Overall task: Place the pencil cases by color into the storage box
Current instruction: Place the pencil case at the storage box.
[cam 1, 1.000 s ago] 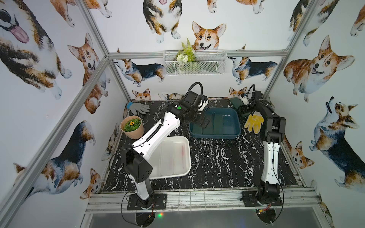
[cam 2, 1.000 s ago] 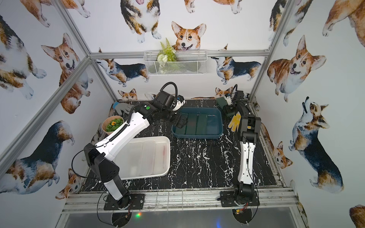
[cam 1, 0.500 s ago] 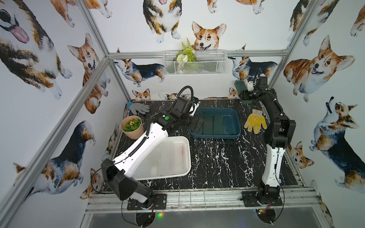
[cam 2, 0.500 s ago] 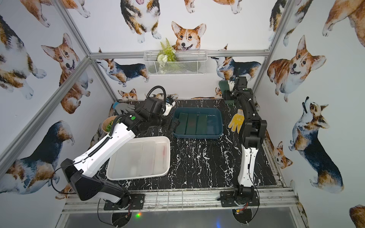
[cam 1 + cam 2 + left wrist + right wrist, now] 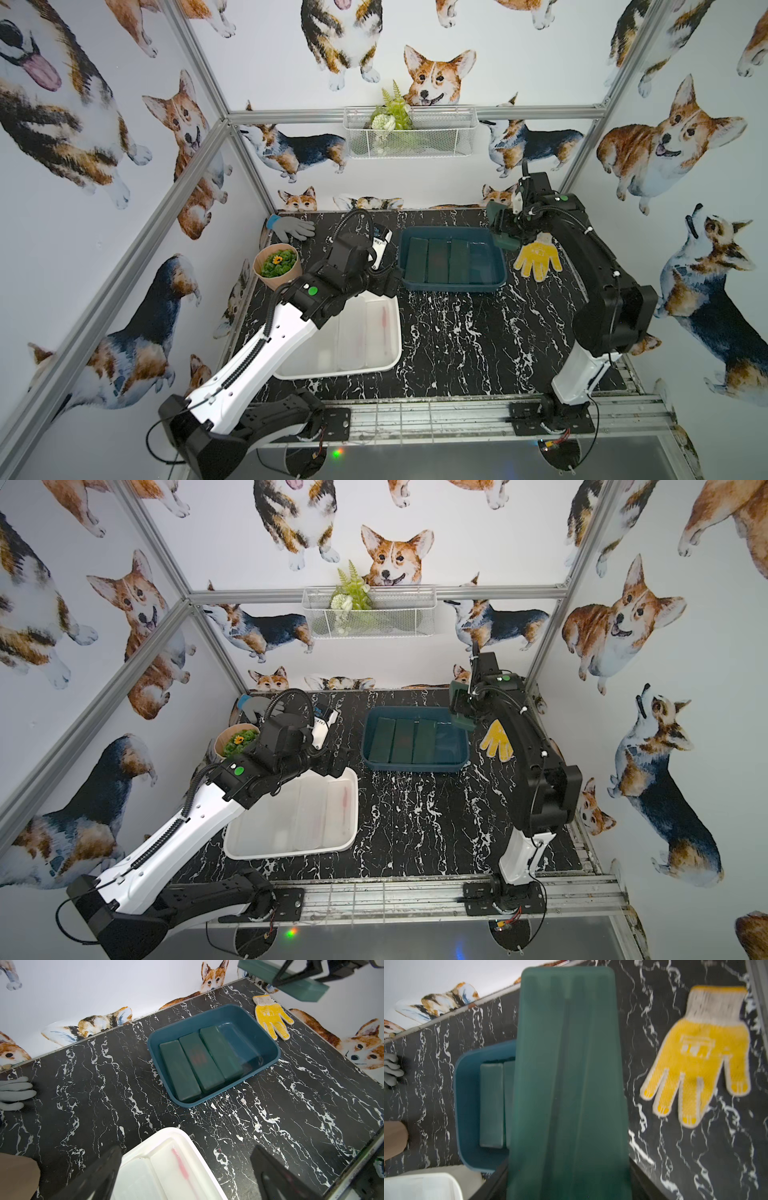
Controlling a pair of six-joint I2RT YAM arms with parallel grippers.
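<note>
Right tool (image 5: 506, 226) gripping green pencil case (image 5: 508, 244) over blue box (image 5: 451, 286) right rim, bare strip lying beneath, left tool (image 5: 187, 1154) gaping wide above white box (image 5: 178, 1131).

Dk green cases (image 5: 199, 1061), blue box (image 5: 239, 1043), yellow glove (image 5: 270, 1017).

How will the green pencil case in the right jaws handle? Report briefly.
The held green case is probably stiff: it juts out straight, unsagging. Its smooth plastic might slip in the right jaws. Flat-sided like the cases lying in the blue box, it likely won't roll.
</note>
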